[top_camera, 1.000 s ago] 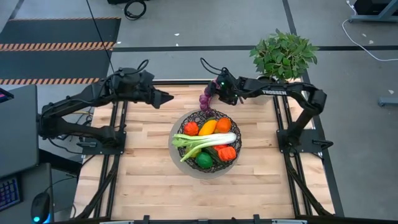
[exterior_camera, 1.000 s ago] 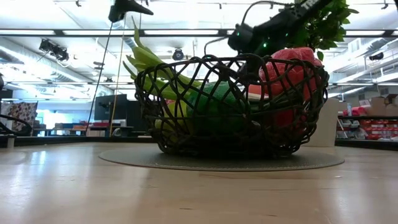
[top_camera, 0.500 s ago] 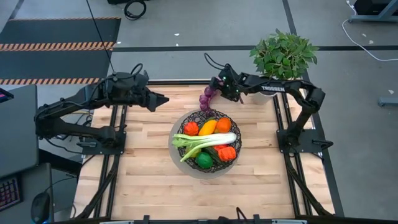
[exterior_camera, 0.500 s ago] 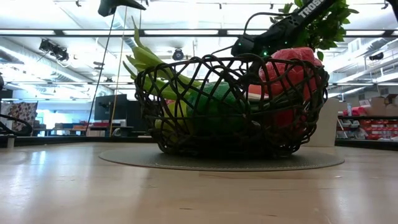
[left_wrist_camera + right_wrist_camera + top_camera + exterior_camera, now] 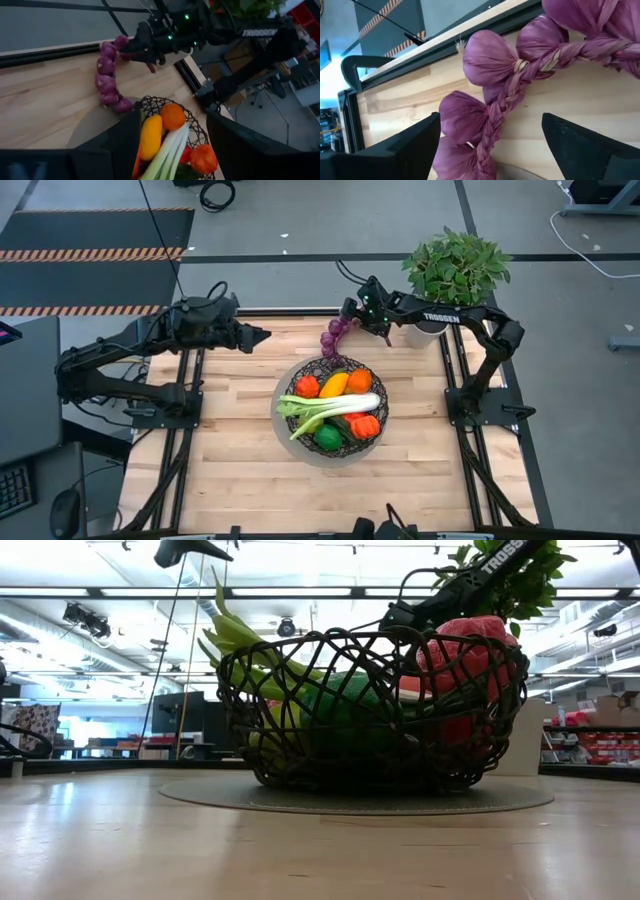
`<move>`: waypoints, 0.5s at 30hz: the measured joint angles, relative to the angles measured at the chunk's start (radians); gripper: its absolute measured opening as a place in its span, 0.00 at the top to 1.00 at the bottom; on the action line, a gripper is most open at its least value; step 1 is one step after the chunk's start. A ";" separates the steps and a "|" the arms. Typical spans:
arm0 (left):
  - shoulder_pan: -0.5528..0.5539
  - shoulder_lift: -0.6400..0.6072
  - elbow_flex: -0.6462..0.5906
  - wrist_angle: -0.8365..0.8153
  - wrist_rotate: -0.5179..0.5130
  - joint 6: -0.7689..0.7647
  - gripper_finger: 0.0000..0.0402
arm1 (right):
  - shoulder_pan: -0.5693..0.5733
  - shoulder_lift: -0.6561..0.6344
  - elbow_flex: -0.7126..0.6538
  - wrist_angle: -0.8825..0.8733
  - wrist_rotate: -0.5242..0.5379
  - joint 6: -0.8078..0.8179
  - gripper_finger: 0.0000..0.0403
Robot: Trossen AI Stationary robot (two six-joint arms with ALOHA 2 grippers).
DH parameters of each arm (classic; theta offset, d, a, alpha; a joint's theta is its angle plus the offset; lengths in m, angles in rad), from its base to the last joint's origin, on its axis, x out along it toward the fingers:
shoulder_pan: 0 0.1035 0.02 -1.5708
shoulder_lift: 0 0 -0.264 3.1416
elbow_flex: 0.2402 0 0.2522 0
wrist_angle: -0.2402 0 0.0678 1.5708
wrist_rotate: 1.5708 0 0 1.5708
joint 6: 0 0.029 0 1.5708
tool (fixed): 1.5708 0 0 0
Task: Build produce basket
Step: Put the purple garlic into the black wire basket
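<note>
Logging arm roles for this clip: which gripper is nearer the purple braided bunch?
Right. The right gripper is at the far end of the purple braided bunch, jaws open. The left gripper hangs well off to the bunch's left, over bare table.

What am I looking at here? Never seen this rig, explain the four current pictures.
Two dark robot arms work at a wooden table. One picture looks straight down, one looks level across the tabletop, and one comes from each arm's wrist. In the middle stands a dark wire basket holding toy produce, including a leek. A string of purple braided bulbs lies on the table, one end at the basket's far rim. The right gripper is open at the string's other end; its wrist view shows the bulbs close up. The left gripper waits open to the far left, holding nothing. A potted plant stands behind.
</note>
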 joint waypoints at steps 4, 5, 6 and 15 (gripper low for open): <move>0.000 0.000 0.000 0.001 -0.037 -0.026 0.42 | -0.003 0.000 0.000 0.000 0.033 -0.002 0.13; 0.000 0.000 0.000 0.001 -0.047 -0.031 0.42 | -0.003 0.000 0.000 0.002 0.040 -0.002 0.13; 0.000 0.000 0.000 0.002 -0.057 -0.038 0.42 | -0.003 0.000 0.000 0.005 0.044 -0.002 0.13; 0.000 0.004 0.000 0.001 -0.075 -0.058 0.42 | 0.000 0.000 0.000 0.008 0.065 0.006 0.13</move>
